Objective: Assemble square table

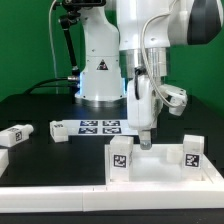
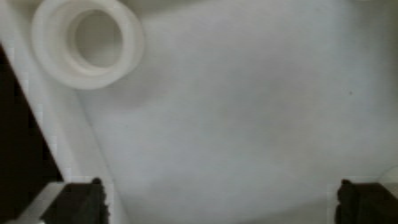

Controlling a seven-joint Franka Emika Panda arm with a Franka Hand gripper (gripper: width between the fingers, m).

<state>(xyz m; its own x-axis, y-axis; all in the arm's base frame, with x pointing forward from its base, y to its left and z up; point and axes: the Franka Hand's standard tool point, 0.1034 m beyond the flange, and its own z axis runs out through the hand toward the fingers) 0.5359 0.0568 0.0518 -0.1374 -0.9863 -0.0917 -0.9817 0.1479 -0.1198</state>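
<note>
Square table parts are spread over the black work surface (image 1: 35, 108): the large white plastic square panel with a raised rim (image 1: 160, 172) lies flat in the foreground, toward the exterior view's right. Two short white leg posts with black-and-white tags stand upright on it, the left upright post (image 1: 120, 157) toward the exterior view's left and the right upright post (image 1: 192, 153) toward its right; whether either is fastened in cannot be told. Two more white tagged posts lie loose on the black surface well off to the exterior view's left, the outer loose post (image 1: 14, 134) and the inner loose post (image 1: 57, 130). The marker board (image 1: 100, 127) lies flat behind the panel, in front of the arm's white base (image 1: 100, 70). The gripper (image 1: 146, 140) hangs straight down between the two upright posts, over the far part of the panel. In the wrist view the panel (image 2: 231, 110) fills nearly everything, and a round raised white ring around a hole (image 2: 86, 42) shows on it. The gripper (image 2: 222, 203) has its dark fingertips (image 2: 80, 200) spread wide apart — nothing sits between them, and no part is held. The tips do not touch the panel.
</note>
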